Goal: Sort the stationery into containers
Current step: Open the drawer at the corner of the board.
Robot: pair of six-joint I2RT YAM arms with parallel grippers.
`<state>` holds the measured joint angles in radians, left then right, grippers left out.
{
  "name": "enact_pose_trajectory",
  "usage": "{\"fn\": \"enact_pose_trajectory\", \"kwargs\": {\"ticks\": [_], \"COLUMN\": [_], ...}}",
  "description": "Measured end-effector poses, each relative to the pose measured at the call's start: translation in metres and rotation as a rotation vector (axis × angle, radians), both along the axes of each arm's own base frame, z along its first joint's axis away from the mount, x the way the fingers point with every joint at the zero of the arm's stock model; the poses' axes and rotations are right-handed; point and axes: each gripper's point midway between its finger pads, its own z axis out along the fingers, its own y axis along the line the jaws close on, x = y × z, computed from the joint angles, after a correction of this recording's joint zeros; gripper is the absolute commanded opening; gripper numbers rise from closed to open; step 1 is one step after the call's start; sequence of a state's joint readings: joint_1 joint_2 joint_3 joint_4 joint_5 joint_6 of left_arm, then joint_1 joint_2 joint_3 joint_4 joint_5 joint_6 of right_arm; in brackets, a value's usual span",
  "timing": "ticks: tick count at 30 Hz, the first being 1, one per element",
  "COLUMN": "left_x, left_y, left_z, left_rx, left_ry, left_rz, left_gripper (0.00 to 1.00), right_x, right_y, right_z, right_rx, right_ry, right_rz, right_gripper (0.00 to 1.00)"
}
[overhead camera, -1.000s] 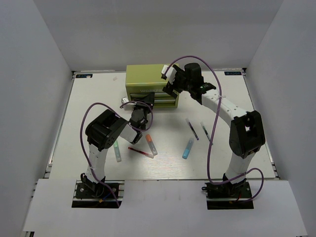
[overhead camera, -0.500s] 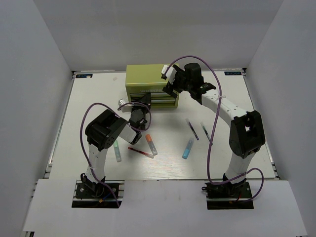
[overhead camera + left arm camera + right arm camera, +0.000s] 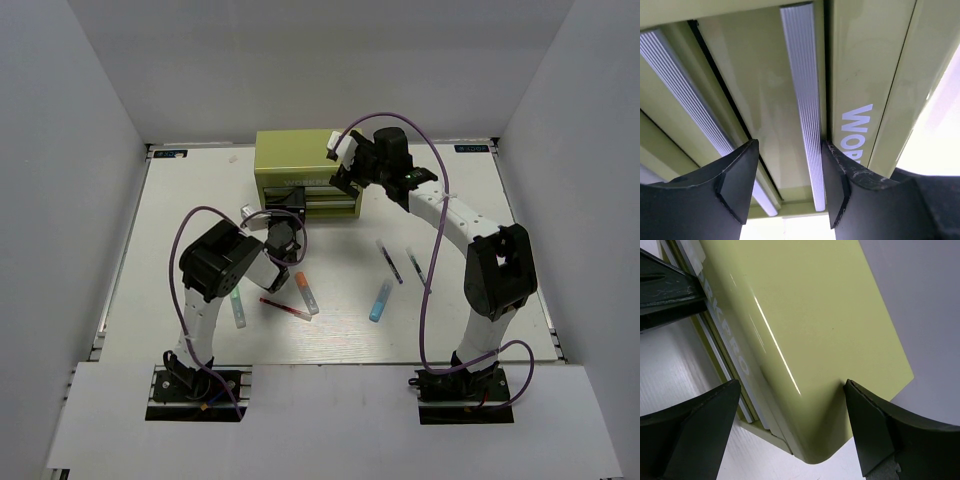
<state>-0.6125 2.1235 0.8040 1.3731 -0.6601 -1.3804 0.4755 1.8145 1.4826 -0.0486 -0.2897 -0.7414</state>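
Observation:
The yellow-green cabinet (image 3: pixel 296 160) stands at the back middle of the table. My left gripper (image 3: pixel 284 220) is open at its drawer fronts. In the left wrist view (image 3: pixel 790 185) its fingers straddle one pale handle strip (image 3: pixel 805 110), which lies close to the right finger (image 3: pixel 842 185). My right gripper (image 3: pixel 345 168) is open over the cabinet's right end, and its fingers stand wide either side of a cabinet corner (image 3: pixel 810 440). On the table lie an orange-capped marker (image 3: pixel 305 291), a red pen (image 3: pixel 285 308), a pale green marker (image 3: pixel 238 306), a light blue marker (image 3: pixel 381 300) and two dark pens (image 3: pixel 389 260) (image 3: pixel 416 264).
A second handle strip (image 3: pixel 685 90) runs to the left of the left gripper's fingers. White walls enclose the table (image 3: pixel 200 200) on three sides. Purple cables (image 3: pixel 430 280) loop from both arms over the table.
My left gripper has edged a little closer to the cabinet's drawer fronts. The right arm and the pens have not moved.

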Motion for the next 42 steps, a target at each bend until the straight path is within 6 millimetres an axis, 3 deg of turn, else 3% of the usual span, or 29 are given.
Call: {"fn": "enact_pose_trajectory", "kwargs": {"ticks": [2, 5, 9, 14, 22, 27, 42], "left_x": [0.003, 0.010, 0.014, 0.013, 0.011, 0.000, -0.005], "left_y": [-0.001, -0.003, -0.004, -0.006, -0.005, -0.005, -0.006], "left_z": [0.001, 0.009, 0.022, 0.026, 0.023, 0.013, 0.013], "left_rx": [-0.020, -0.061, -0.112, -0.129, -0.127, -0.120, -0.107], "left_ry": [-0.008, -0.036, -0.078, -0.090, -0.085, -0.063, -0.048], "left_rz": [0.010, 0.022, 0.025, 0.023, 0.027, 0.015, -0.007], "left_gripper": [0.63, 0.52, 0.25, 0.00, 0.00, 0.00, 0.00], "right_x": [0.001, 0.004, 0.005, 0.006, 0.006, 0.003, 0.001], "right_y": [0.000, -0.001, -0.002, -0.003, -0.003, -0.004, -0.003], "right_z": [0.001, 0.004, 0.006, 0.005, 0.005, 0.000, 0.000], "right_rx": [0.001, 0.004, 0.005, 0.002, 0.001, -0.009, -0.038], "right_ry": [-0.005, -0.018, -0.028, -0.030, -0.027, -0.008, -0.015], "right_rz": [-0.001, -0.006, -0.011, -0.016, -0.015, -0.015, 0.020], "right_gripper": [0.90, 0.90, 0.90, 0.90, 0.90, 0.90, 0.90]}}
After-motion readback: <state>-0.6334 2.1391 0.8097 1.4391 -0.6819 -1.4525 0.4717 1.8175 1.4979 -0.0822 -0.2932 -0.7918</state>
